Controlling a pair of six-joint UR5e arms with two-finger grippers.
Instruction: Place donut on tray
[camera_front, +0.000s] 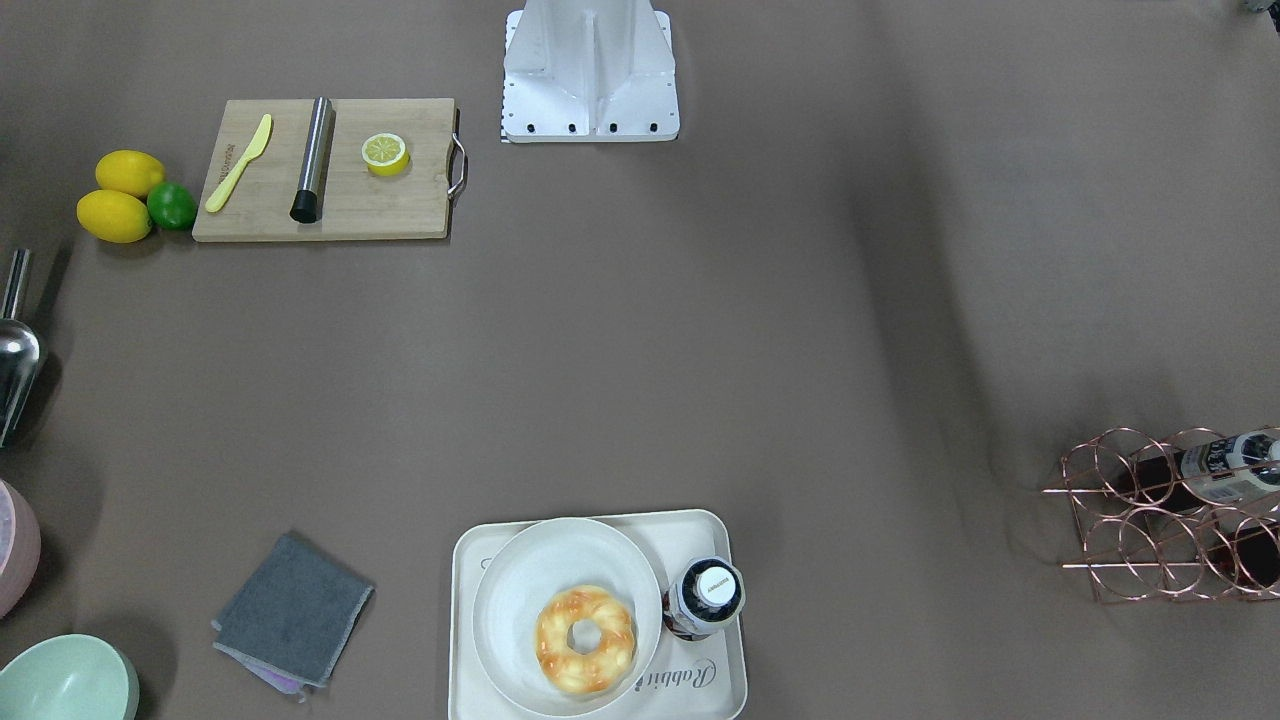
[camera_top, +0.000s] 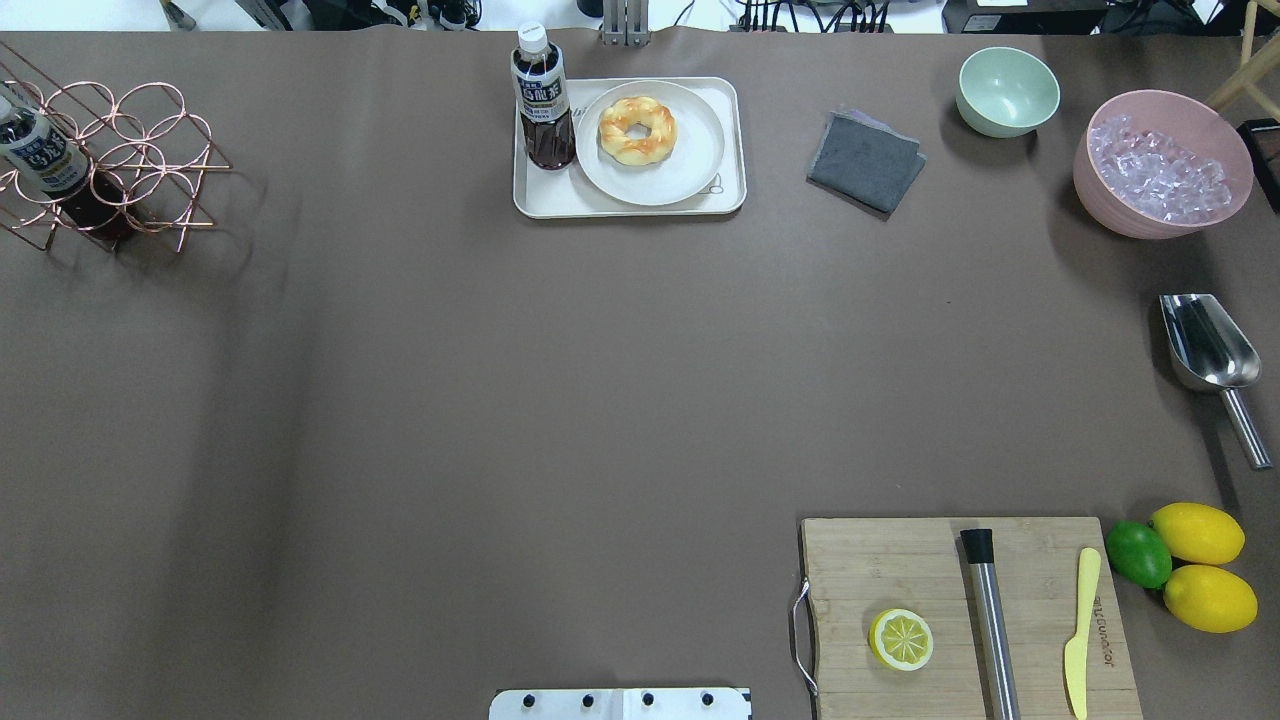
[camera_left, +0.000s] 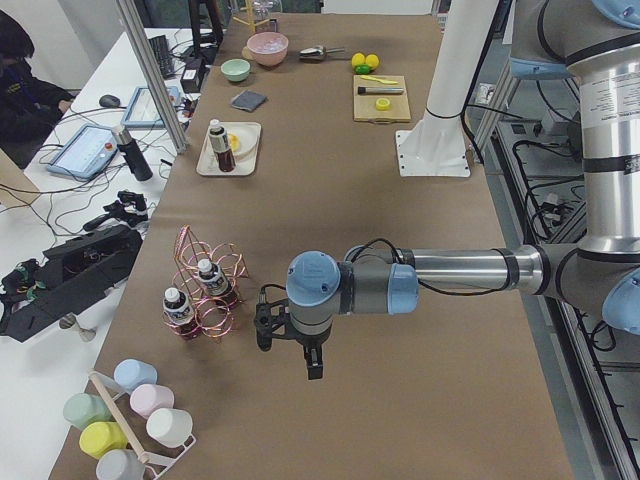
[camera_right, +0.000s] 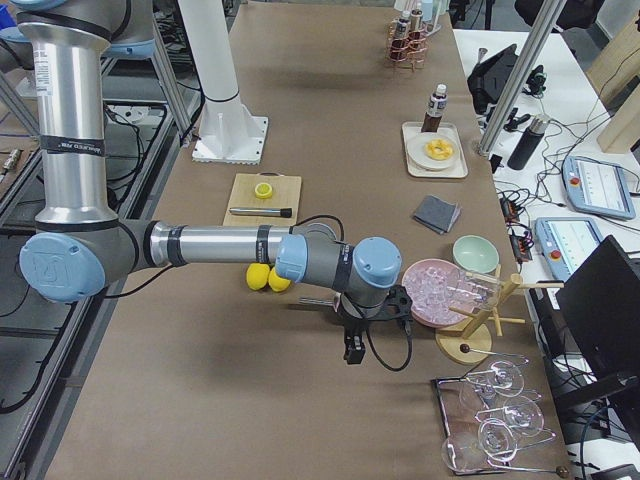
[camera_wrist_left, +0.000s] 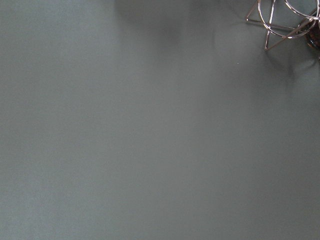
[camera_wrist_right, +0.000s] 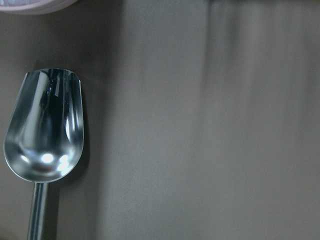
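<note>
The donut (camera_front: 586, 640) is golden-yellow with orange-brown patches. It lies on a round off-white plate (camera_front: 520, 590), which rests on the cream tray (camera_front: 462, 640) with "Rabbit" lettering. The donut (camera_top: 637, 130), plate (camera_top: 690, 165) and tray (camera_top: 560, 197) show at the table's far edge in the overhead view. A dark drink bottle (camera_top: 543, 100) stands on the tray beside the plate. My left gripper (camera_left: 290, 350) hangs over bare table near a wire rack. My right gripper (camera_right: 372, 330) hangs near a pink bowl. Both show only in side views, and both are open.
A wooden cutting board (camera_top: 880, 570) holds a halved lemon (camera_top: 901, 640), a steel tube and a yellow knife. Two lemons and a lime (camera_top: 1138, 553) lie beside it. A grey cloth (camera_top: 865, 160), green bowl (camera_top: 1007, 90), pink ice bowl (camera_top: 1160, 165), steel scoop (camera_top: 1205, 345) and copper bottle rack (camera_top: 110, 150) ring the table.
</note>
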